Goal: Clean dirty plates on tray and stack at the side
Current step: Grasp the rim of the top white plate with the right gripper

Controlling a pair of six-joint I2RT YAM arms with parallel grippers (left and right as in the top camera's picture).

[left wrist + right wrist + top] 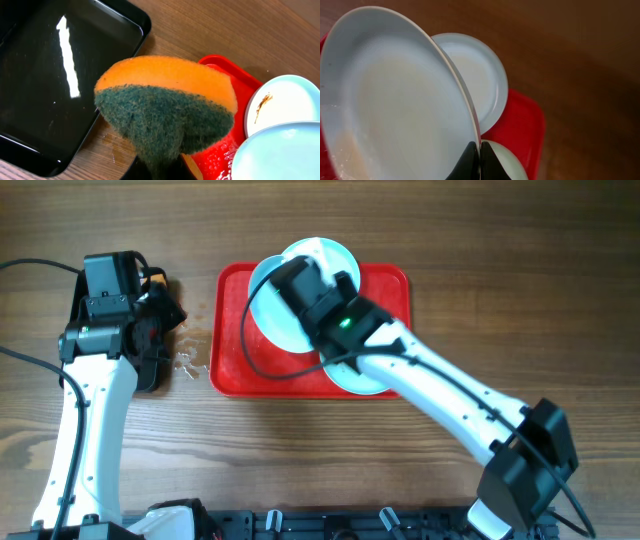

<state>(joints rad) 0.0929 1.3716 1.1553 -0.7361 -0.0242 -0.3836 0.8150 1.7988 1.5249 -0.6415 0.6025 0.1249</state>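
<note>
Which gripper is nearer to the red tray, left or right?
Right. The right gripper is above the red tray, shut on a plate at its rim. The left gripper, holding the sponge, is beside the tray's left edge.

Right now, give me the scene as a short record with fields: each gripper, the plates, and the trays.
left gripper: shut on sponge, beside black tray
right gripper: shut on rim of held plate, tilted over red tray
other plates: two on red tray; one shows a brown smear
side stack: none seen
</note>
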